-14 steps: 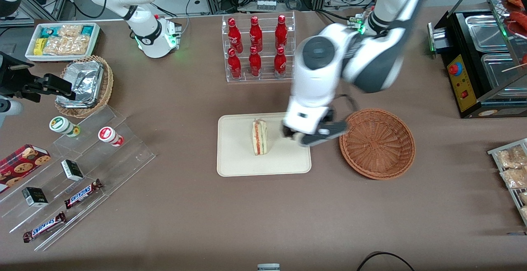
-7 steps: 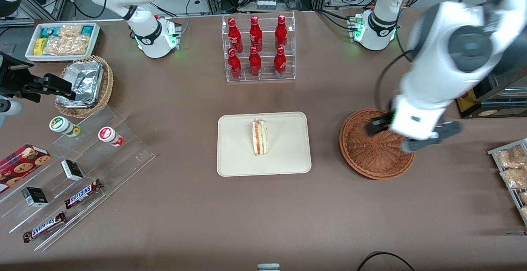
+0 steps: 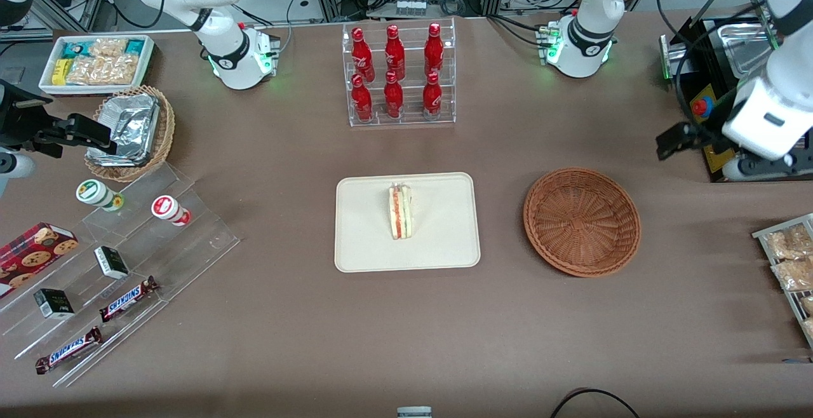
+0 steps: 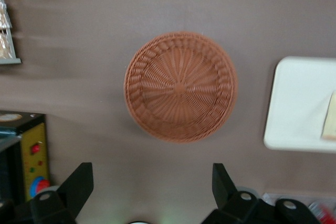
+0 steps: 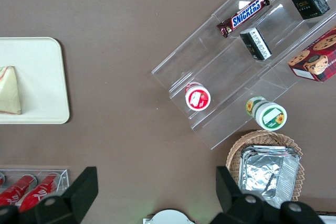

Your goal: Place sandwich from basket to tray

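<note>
The sandwich stands on its edge on the cream tray, near the tray's middle. The reddish-brown basket beside the tray is empty. My left gripper hangs open and empty high above the table, past the basket toward the working arm's end, next to the black machine. In the left wrist view the gripper is open with nothing between its fingertips, and the empty basket, a part of the tray and an edge of the sandwich show below it.
A rack of red bottles stands farther from the front camera than the tray. A black machine and a rack of snack packs are at the working arm's end. Clear shelves with snacks and a foil basket are at the parked arm's end.
My gripper left the tray, passed over the basket and rose away toward the working arm's end. The sandwich stays on the tray.
</note>
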Tool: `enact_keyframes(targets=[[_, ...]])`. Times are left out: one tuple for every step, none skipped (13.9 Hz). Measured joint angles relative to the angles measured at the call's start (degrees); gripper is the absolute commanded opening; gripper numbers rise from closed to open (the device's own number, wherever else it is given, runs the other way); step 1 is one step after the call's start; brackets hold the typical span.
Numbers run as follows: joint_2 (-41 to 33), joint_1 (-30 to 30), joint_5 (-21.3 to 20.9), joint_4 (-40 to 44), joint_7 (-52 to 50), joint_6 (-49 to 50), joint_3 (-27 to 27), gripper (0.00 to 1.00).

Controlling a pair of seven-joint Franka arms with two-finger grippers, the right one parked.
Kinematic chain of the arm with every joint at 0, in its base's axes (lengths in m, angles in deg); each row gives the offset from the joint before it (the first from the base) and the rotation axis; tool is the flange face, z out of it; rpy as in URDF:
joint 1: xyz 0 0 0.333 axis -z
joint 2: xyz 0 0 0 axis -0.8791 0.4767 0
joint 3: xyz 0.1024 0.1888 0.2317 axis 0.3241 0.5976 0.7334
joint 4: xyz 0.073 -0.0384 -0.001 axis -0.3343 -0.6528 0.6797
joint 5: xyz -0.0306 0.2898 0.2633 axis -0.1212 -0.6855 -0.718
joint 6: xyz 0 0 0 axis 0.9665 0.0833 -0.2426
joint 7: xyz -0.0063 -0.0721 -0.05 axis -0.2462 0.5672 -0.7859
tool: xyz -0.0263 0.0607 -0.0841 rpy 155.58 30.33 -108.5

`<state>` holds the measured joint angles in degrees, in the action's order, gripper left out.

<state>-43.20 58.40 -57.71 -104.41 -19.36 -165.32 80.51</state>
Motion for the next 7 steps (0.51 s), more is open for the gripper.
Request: enact_keyframes(targets=[[-1.61,0.01,0.0,-1.52,2.85,0.0,1.0,1.0],[-2.69,0.26,0.02,-2.49,5.29,0.0,2.64,1.0],[-3.28,0.9,0.1,-2.93,6.99,-0.03,4.62,1.0],[-3.41,1.98,0.22,-2.97,7.97,-0.19,6.47,1.0],[-3.28,3.49,0.3,-2.74,8.3,-0.45,7.72,1.0],[-2.92,4.92,0.3,-2.09,8.3,-0.67,8.09,1.0],[-2.52,6.01,0.3,-1.15,8.27,-0.92,8.07,1.0]])
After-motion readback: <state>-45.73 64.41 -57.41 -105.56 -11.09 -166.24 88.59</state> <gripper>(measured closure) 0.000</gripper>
